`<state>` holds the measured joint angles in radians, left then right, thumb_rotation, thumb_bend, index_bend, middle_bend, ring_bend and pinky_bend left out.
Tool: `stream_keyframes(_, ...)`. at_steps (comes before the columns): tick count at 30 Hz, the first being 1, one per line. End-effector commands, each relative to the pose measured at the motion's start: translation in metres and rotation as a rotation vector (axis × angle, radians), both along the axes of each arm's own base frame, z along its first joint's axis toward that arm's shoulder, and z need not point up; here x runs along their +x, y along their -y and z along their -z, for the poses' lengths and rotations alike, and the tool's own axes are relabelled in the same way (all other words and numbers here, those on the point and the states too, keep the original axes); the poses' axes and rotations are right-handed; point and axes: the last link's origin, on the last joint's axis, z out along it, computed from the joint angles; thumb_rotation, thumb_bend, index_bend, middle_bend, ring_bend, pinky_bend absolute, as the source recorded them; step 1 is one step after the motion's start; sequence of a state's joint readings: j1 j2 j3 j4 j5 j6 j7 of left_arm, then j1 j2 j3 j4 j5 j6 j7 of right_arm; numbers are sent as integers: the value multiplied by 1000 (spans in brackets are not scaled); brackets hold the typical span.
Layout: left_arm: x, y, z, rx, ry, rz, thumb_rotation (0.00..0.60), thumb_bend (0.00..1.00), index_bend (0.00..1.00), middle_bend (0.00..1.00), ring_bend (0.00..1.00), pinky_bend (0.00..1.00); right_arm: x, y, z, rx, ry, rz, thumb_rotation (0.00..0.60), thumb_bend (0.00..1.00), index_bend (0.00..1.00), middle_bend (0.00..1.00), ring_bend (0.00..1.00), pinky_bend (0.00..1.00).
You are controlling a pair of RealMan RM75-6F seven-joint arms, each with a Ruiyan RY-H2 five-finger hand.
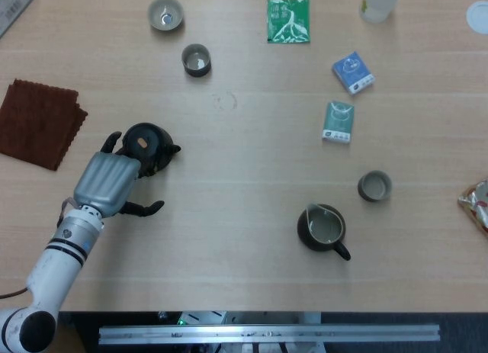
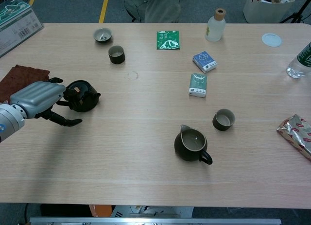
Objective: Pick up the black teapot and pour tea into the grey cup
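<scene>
The chest view alone showed a clear plastic bottle [image 2: 300, 60] at the wooden counter's [image 2: 146, 152] right edge. The small round black teapot [image 1: 147, 146] stood on the counter, against the left hand's [image 1: 107, 184] spread fingers [image 1: 143, 209], ungripped.

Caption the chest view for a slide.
Left hand reaches around the black teapot on the table; grey cup waits at the far edge.
</scene>
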<state>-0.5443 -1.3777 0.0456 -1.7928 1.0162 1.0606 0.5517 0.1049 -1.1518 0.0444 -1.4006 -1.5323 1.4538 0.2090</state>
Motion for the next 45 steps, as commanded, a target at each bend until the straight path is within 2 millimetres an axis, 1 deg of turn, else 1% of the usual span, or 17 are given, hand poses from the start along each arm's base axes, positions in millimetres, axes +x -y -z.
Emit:
stream_keyframes(1,0,0,0,-2,2,-1,329,203,376,432,295,0,0,0,0,0,0,0,600,348,319,321,208,225)
stream_keyframes(8,-2,1,4,-14,8,-13,332,202,392,451,303,0,0,-1,-1,-4,1,2,600,348,319,322,208,225)
stream_keyframes(12,-3,1,4,-15,11,-19,330,203,406,467,334,0,0,-1,-1,-7,1,3,600,348,318,321,208,225)
stream_keyframes(21,-6,1,7,-16,23,-34,330,203,443,505,356,0,1,-1,-1,-7,0,3,600,348,318,321,208,225)
stream_keyframes(24,-8,0,9,-13,35,-42,332,203,476,543,383,0,1,-1,-1,-8,0,4,600,348,319,321,208,225)
stream_keyframes(29,-9,-3,11,4,63,-45,339,203,587,663,474,0,1,-2,-2,-13,-1,7,600,348,319,321,208,225)
stream_keyframes(35,-9,-9,12,18,93,-46,341,203,662,746,535,0,2,-2,-3,-19,0,6,600,348,319,322,208,225)
stream_keyframes(38,-8,-12,12,21,107,-50,327,203,690,779,559,0,2,-2,-3,-21,2,6,600,348,319,321,208,225)
stream_keyframes(42,-7,-15,12,30,125,-57,248,201,739,823,604,0,3,-2,-3,-24,3,6,600,348,319,321,208,225)
stream_keyframes(45,-8,-17,11,48,147,-67,223,192,774,848,631,0,3,-1,-3,-27,4,4,600,348,319,321,208,225)
